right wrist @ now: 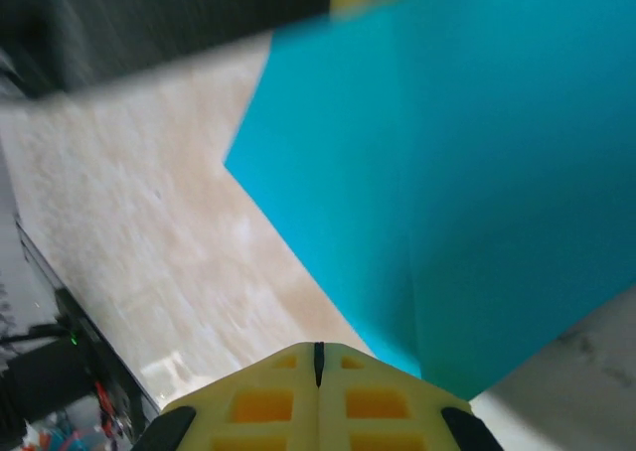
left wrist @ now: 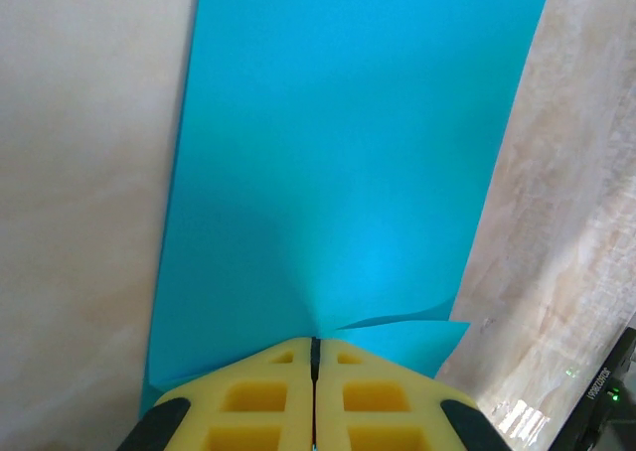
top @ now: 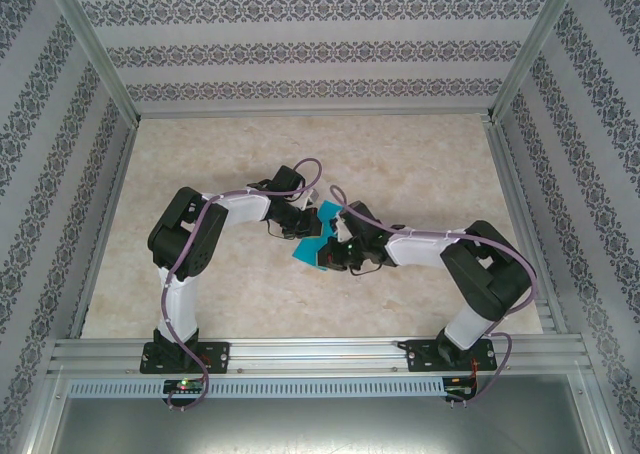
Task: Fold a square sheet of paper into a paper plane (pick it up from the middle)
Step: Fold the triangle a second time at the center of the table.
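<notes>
The square sheet of paper (top: 309,244) is seen from above near the middle of the desk (top: 420,154), between the two tools, with teal patches visible beside and beneath them. The left tool (top: 288,226) is clenched on the sheet: in the left wrist view its yellow fingertips (left wrist: 283,367) are pressed together, and the paper (left wrist: 338,173) is puckered into a small fold exactly where the tips meet (left wrist: 315,344). From that pinch the sheet is spread away over the pale marbled desk (left wrist: 79,193), with a loose flap curled up at its near right corner. The right tool (top: 336,256) is placed at the opposite, nearer side of the sheet. In the right wrist view its tips (right wrist: 318,350) are fully closed, and the paper (right wrist: 477,193) is met just to the right of their seam, a straight crease being seen running up from there. Whether the sheet is actually pinched by this tool cannot be told. The desk (right wrist: 149,232) is seen to the left of the sheet.
</notes>
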`<state>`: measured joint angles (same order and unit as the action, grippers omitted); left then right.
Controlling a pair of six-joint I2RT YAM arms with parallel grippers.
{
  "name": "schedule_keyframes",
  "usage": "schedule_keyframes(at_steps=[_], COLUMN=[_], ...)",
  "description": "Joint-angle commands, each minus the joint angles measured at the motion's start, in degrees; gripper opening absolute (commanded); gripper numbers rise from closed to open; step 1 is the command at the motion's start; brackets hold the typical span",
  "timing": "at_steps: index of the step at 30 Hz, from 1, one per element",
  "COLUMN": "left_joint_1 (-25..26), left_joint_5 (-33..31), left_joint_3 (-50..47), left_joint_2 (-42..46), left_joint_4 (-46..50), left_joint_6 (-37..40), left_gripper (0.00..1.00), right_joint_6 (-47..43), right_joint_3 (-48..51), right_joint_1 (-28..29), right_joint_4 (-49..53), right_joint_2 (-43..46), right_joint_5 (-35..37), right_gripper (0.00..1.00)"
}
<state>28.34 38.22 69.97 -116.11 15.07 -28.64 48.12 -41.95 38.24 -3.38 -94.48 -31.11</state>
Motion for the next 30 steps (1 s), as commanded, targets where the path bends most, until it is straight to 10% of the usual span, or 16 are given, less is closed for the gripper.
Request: schedule_keyframes(at_steps=[1,30], left_joint_1=[-0.5,-0.8], left_joint_5=[-5.3,-5.5], left_joint_3=[-2.3,-1.2], left_joint_2=[-3.8,-4.0], left_joint_4=[4.5,5.8], left_joint_6=[1.8,2.5], left_gripper=[0.09,0.09], right_joint_6=[1.1,-7.2], right_joint_3=[-2.2,-1.2], right_joint_1=[-1.9,-0.1], right_joint_4=[-2.3,8.7], right_joint_2=[-0.2,-5.4], right_joint_5=[-0.9,2.4], right_gripper=[0.02,0.01])
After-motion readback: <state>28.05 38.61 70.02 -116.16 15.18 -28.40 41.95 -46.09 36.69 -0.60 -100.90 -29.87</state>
